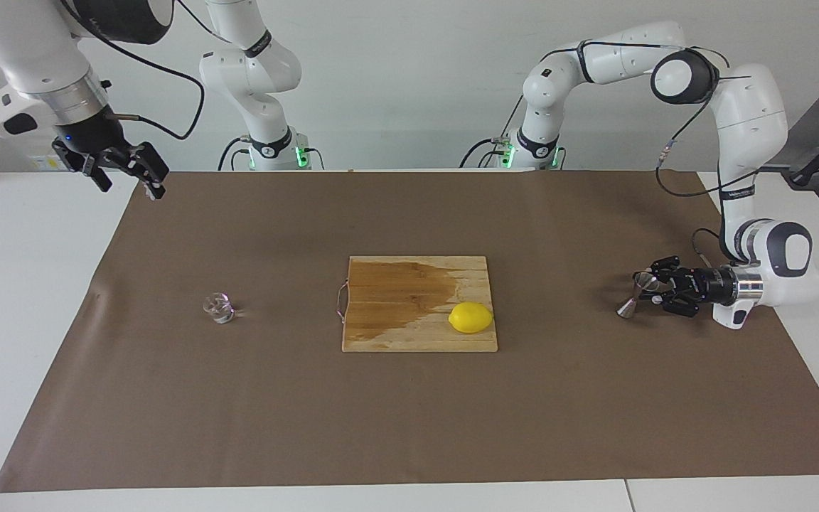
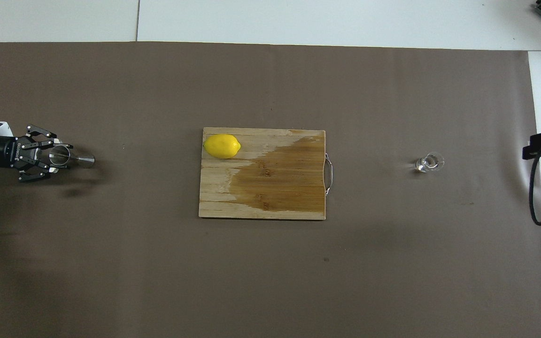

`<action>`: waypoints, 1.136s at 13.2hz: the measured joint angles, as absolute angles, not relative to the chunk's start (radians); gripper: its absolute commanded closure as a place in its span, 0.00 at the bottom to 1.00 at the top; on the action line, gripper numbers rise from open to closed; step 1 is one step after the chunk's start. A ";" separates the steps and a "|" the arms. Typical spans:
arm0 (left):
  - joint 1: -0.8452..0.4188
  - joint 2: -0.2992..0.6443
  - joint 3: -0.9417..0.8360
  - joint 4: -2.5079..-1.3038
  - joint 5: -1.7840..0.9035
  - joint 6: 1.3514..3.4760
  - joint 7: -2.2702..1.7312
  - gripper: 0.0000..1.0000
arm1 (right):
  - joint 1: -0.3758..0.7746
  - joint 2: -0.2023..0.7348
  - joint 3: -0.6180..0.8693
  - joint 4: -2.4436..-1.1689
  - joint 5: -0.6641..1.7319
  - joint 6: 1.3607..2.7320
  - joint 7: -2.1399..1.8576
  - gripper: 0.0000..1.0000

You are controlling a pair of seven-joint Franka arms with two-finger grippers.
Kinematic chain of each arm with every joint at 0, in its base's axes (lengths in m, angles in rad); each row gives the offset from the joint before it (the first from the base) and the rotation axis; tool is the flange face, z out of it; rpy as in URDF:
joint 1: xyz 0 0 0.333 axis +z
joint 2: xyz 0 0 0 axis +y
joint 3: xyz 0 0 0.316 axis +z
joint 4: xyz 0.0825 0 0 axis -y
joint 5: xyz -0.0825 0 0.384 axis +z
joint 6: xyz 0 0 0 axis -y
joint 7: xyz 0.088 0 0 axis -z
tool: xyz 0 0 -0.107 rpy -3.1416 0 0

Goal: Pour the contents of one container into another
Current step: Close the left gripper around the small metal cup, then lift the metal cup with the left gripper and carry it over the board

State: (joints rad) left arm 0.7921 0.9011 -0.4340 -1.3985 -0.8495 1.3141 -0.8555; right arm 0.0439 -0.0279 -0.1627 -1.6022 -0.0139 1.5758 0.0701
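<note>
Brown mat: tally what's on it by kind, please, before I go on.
Pouring vessels: 2, the clear glass cup and the steel jigger
Cutting boards: 1, the wooden board
Fruit: 1, the lemon on that board
Total: 4
</note>
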 measured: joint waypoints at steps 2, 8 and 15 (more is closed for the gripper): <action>0.792 0.901 -0.434 -1.398 -0.850 1.314 -0.857 0.58 | 0.044 -0.028 -0.163 -1.602 -0.014 1.576 0.070 0.00; 0.792 0.898 -0.444 -1.388 -0.873 1.312 -0.888 0.58 | 0.044 -0.028 -0.163 -1.602 -0.014 1.576 0.070 0.00; 0.704 0.820 -0.457 -1.379 -0.939 1.303 -0.945 0.58 | 0.044 -0.028 -0.163 -1.602 -0.014 1.576 0.070 0.00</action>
State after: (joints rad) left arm 0.7039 0.8198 -0.4573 -1.3786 -0.9393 1.3030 -0.9449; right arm 0.0439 -0.0279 -0.1627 -1.6021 -0.0139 1.5758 0.0701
